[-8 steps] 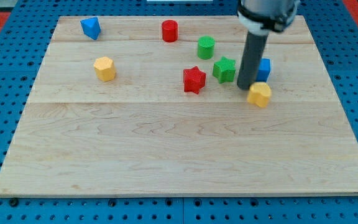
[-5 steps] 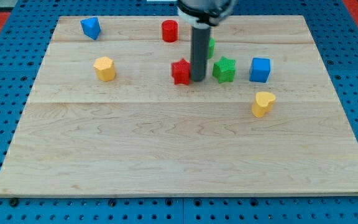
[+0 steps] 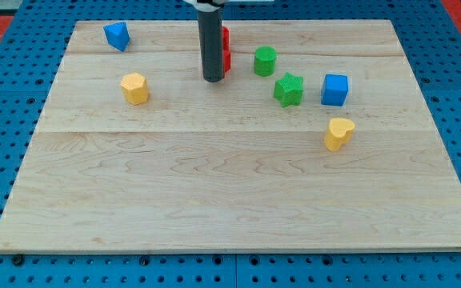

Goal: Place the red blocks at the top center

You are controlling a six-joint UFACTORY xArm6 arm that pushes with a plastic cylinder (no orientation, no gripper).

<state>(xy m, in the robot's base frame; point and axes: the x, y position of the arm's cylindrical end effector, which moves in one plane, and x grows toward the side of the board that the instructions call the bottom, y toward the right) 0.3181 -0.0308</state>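
My tip (image 3: 213, 79) sits near the top centre of the counter (image 3: 214, 200), and right behind the rod there's red peeking out on its right edge: the red blocks (image 3: 226, 48), mostly hidden, one above the other as far as I can tell, shapes not readable from here. They look to be touching or just beside the rod. No claw on this rig, only a straight rod, so there's nothing to spread or pinch.

Around them: the green cylinder (image 3: 265, 61) just to the view's right, the green star (image 3: 289, 89) below it, the blue cube (image 3: 335, 89) further right, the yellow heart-like block (image 3: 338, 133) lower still. Over on the view's left, the blue block (image 3: 117, 35) in the top corner and the yellow block (image 3: 134, 88) beneath it.

My read: both reds appear gathered at the top centre, so the job looks very nearly done, maybe a small nudge upward left, if anything
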